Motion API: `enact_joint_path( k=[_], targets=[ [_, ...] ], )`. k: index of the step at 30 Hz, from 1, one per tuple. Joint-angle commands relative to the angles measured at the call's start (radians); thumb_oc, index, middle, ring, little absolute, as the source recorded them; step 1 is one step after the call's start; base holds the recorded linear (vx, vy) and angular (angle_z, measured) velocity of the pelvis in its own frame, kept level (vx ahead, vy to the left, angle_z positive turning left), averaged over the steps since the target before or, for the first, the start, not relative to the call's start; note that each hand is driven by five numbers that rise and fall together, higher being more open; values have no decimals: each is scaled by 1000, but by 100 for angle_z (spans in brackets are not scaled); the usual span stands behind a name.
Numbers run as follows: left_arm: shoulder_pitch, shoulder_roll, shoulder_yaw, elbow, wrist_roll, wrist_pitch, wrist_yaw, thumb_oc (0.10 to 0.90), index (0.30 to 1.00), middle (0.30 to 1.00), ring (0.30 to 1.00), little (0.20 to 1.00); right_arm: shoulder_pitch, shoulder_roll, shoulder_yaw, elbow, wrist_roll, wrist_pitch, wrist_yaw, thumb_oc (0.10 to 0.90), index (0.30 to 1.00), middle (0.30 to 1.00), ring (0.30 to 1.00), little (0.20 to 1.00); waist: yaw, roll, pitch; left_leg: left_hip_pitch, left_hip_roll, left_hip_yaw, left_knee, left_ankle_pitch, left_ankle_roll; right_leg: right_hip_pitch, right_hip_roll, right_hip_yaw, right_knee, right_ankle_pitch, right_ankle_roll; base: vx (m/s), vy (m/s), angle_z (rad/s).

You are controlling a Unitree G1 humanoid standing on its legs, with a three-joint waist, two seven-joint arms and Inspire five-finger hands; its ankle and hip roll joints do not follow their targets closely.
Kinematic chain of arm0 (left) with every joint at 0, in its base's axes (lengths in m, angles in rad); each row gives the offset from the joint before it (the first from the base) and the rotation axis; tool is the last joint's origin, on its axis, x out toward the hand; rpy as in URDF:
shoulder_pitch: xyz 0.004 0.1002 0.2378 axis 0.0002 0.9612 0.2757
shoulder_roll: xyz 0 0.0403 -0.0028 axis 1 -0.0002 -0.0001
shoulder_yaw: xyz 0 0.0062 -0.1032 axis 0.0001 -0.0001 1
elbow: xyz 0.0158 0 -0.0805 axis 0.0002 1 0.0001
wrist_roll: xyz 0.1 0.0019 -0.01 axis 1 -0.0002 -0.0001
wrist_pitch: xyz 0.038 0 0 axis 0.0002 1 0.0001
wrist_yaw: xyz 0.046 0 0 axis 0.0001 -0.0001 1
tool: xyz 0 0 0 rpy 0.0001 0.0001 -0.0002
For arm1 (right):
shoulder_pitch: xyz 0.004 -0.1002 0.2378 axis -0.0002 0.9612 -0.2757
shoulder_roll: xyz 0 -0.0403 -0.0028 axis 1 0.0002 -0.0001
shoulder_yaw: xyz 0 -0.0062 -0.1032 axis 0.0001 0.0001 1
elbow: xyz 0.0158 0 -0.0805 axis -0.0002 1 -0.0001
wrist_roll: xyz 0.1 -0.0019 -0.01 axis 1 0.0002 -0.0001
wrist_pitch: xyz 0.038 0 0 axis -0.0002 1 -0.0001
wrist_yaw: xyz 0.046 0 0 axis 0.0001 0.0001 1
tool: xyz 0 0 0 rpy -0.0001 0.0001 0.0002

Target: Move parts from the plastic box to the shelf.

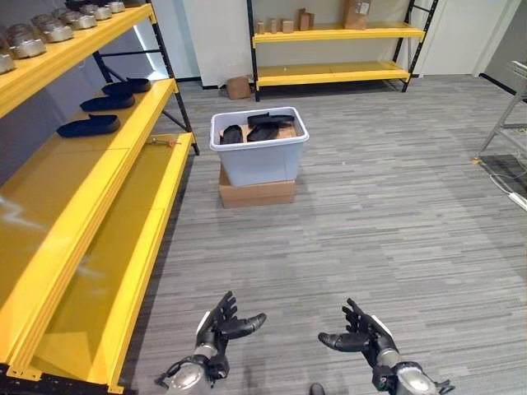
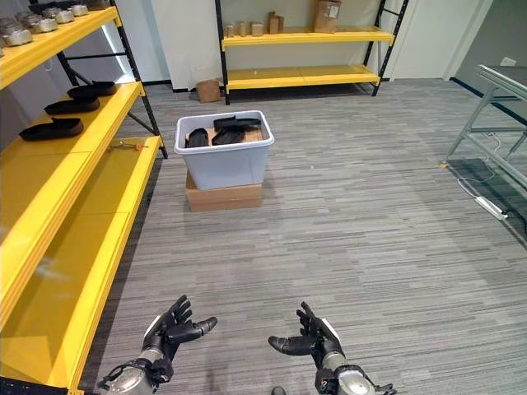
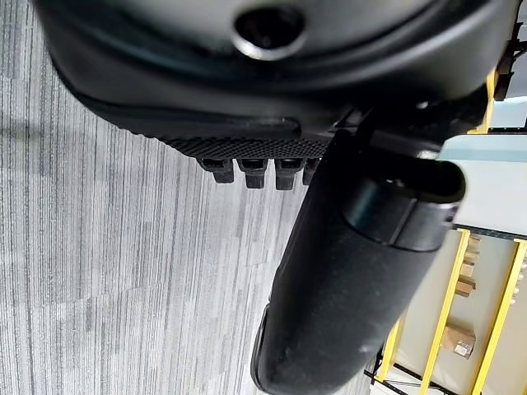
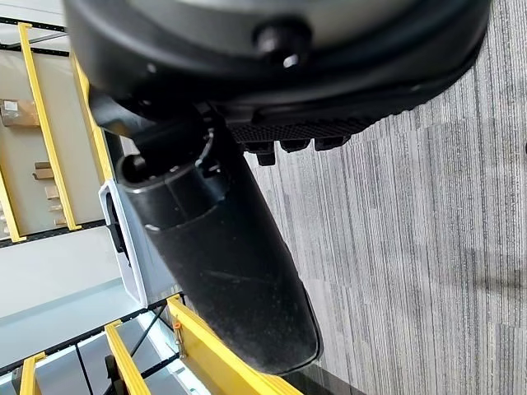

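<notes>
Here, both hands hang low over the grey floor (image 1: 395,230), palms turned toward each other and empty: the left hand (image 1: 221,325) has its fingers spread and relaxed with the thumb pointing inward, and the right hand (image 1: 362,336) is likewise loose and wide. The plastic box (image 1: 258,146) stands well ahead of them on a flat cardboard box (image 1: 257,192), and several dark parts (image 1: 262,130) lie inside it. On the left runs the yellow shelf (image 1: 99,214); its middle level carries 3 dark parts (image 1: 88,126) in a row, its top level a line of grey metal pieces (image 1: 49,30), and a small orange-handled tool (image 1: 162,142) lies on the lower level near the box. A second yellow shelf (image 1: 333,34) stands against the far wall with small brown cartons (image 1: 356,13) on it, and another carton (image 1: 238,87) sits on the floor beside it. No writing on any carton can be read. The right eye view takes in a metal frame table (image 2: 494,90) at the far right. The right wrist view catches a white edge of the plastic box past the thumb (image 4: 222,263); the left wrist view shows its own thumb (image 3: 346,280) and floor
</notes>
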Motion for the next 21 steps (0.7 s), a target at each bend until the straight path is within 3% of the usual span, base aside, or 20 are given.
enact_joint_path(
  k=[1,21],
  targets=[
    [-86,15,37,-36,-21,-89,-12,900,1000,1000,1000,1000,-61,3,-10,-54,9,-87,9,900,1000,1000,1000,1000,11,-39,-20,14,5,-10,-3,1,-26,43,-21,4,8,-17,47,0,0,0],
    [-84,10,33,-17,-12,-87,-14,900,1000,1000,1000,1000,-60,4,-4,-45,13,-83,12,900,1000,1000,1000,1000,12,-39,-21,18,8,-10,-3,0,-28,44,-22,2,8,-16,48,0,0,0]
  ],
)
